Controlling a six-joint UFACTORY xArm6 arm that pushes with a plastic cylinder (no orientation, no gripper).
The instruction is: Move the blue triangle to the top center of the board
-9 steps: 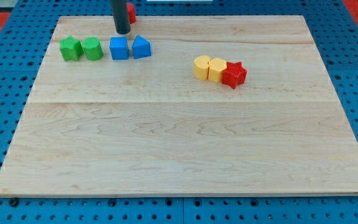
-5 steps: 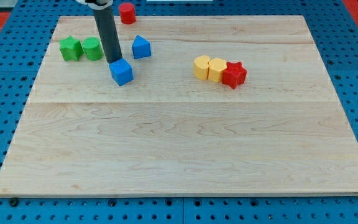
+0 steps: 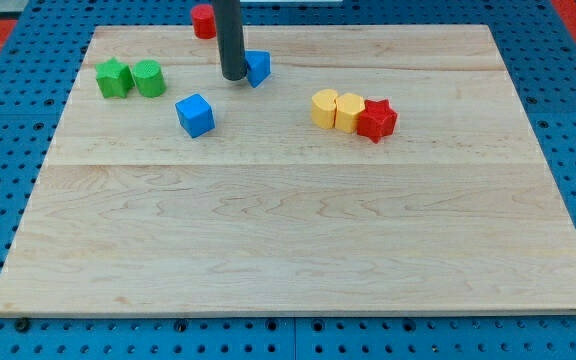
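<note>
The blue triangle (image 3: 258, 67) lies near the board's top edge, a little left of centre, partly hidden by the dark rod. My tip (image 3: 233, 76) rests on the board right against the triangle's left side. The blue cube (image 3: 195, 114) sits lower and to the left, apart from the tip.
A green star (image 3: 114, 78) and a green cylinder (image 3: 149, 78) touch at the top left. A red cylinder (image 3: 203, 20) stands at the board's top edge. Two yellow blocks (image 3: 325, 108) (image 3: 349, 110) and a red star (image 3: 376, 120) form a row right of centre.
My tip first pushed the blue cube down, then moved up and right to the blue triangle's left side. The triangle has slid right and slightly up.
</note>
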